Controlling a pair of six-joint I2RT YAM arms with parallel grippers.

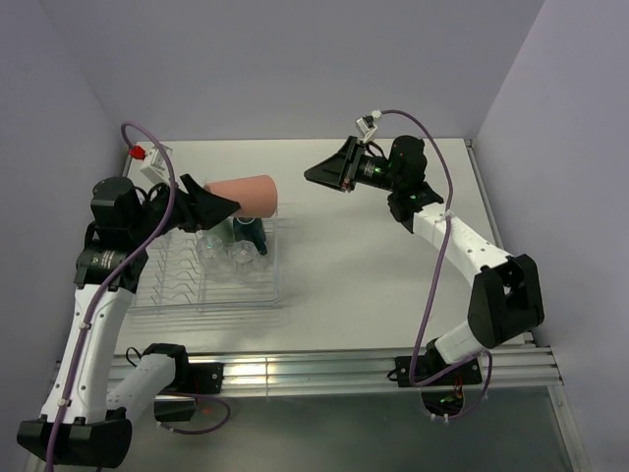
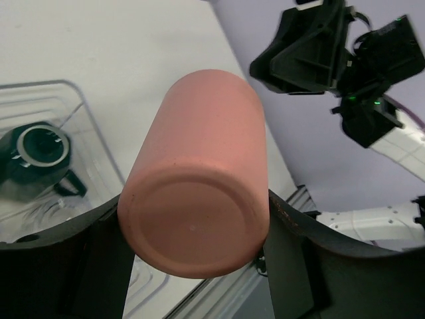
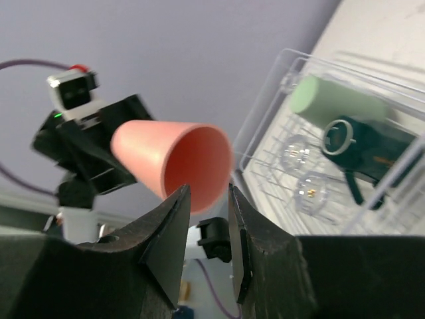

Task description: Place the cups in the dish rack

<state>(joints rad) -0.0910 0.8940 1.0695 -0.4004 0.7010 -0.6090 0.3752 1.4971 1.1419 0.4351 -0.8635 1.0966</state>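
My left gripper [image 1: 211,206] is shut on the salmon-pink tumbler [image 1: 243,195] at its base and holds it on its side in the air over the back right of the dish rack [image 1: 167,295]. Its mouth points right toward my right gripper [image 1: 311,177], which is open, empty and raised a short gap away. In the left wrist view the tumbler's base [image 2: 196,226] fills the space between the fingers. In the rack lie the pale green tumbler [image 3: 335,100], the dark teal mug [image 3: 362,146] and two clear glasses [image 3: 295,153] [image 3: 312,189].
The rack's clear raised rim [image 3: 265,126] stands under the held tumbler. White table [image 1: 373,265] stretches right of the rack. A metal rail [image 1: 324,369] runs along the near edge, and grey walls close in the back and sides.
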